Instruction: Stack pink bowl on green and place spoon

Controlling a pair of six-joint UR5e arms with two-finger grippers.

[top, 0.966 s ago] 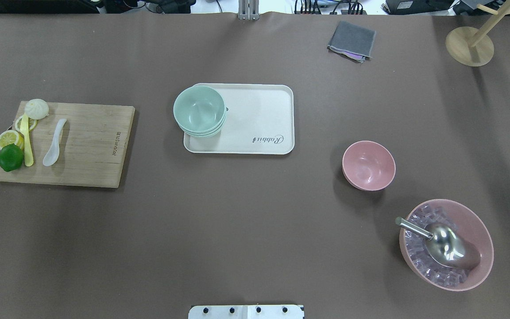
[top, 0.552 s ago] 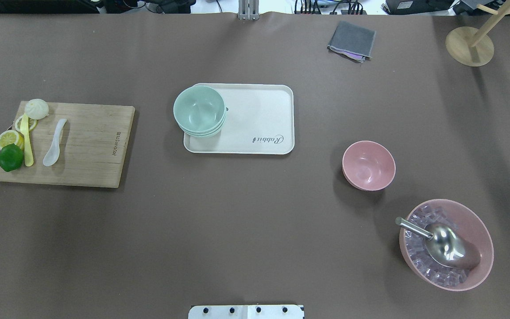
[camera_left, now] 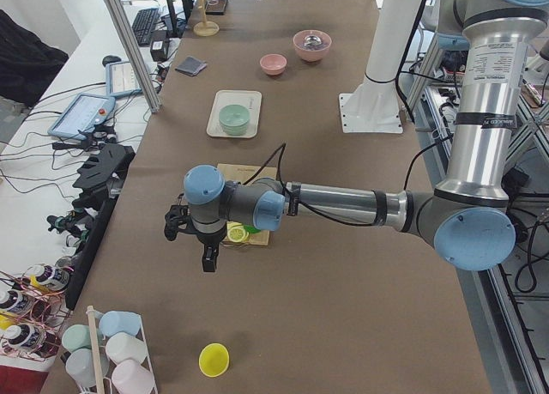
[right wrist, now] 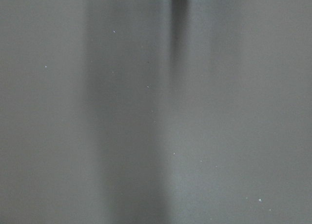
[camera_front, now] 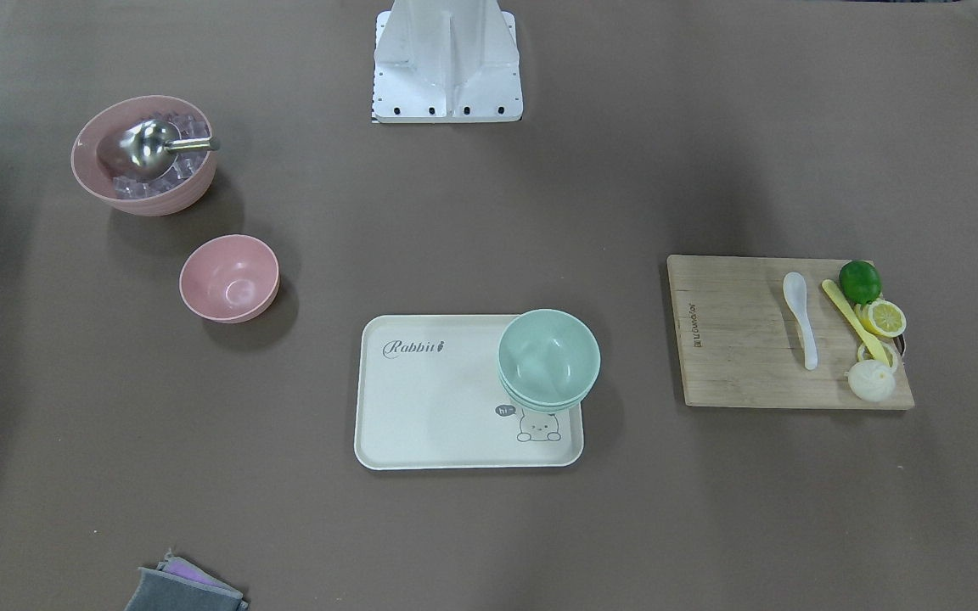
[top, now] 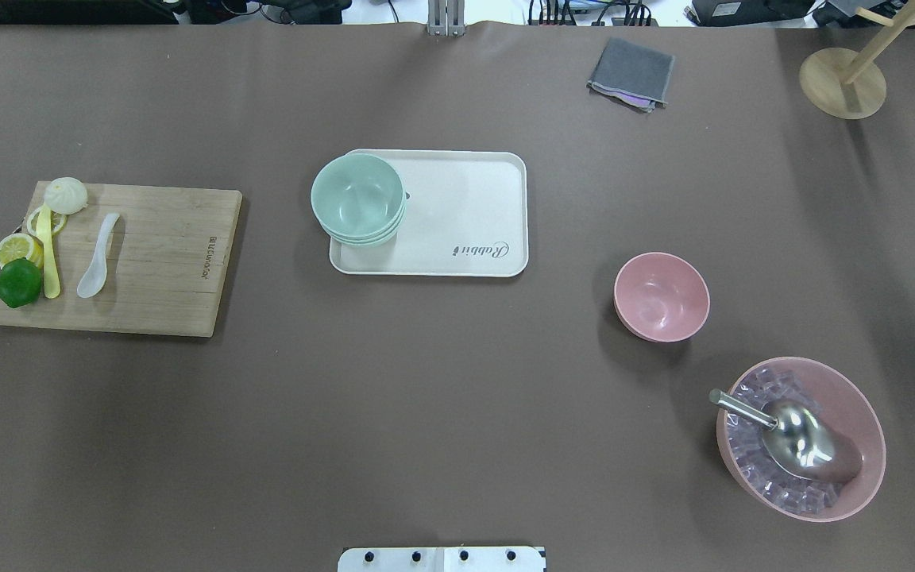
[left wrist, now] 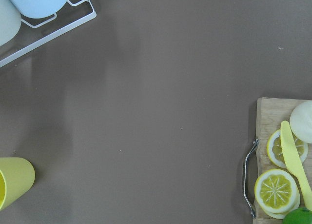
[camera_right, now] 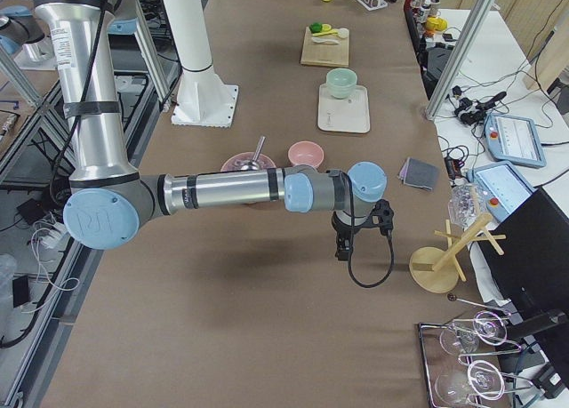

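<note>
The cream rectangular tray (camera_front: 421, 407) reads "Rabbit" in script, with "hi~" beside a cartoon animal; the stamp on the wooden cutting board (top: 164, 270) is too small to read. Pale mint-green bowls (top: 358, 199) sit stacked on a tray corner, the top one empty. The small smooth pink bowl (top: 662, 296) stands empty toward the right edge of the brown worktop (top: 426, 397); the larger pink bowl (top: 870, 421) holds ice cubes (top: 747, 454) and a metal scoop (top: 803, 441). The white translucent soup spoon (top: 98, 256) lies on the board by the left edge. For the left tool (camera_left: 206, 255) and the right tool (camera_right: 343, 248), I cannot tell whether they are parted or closed
</note>
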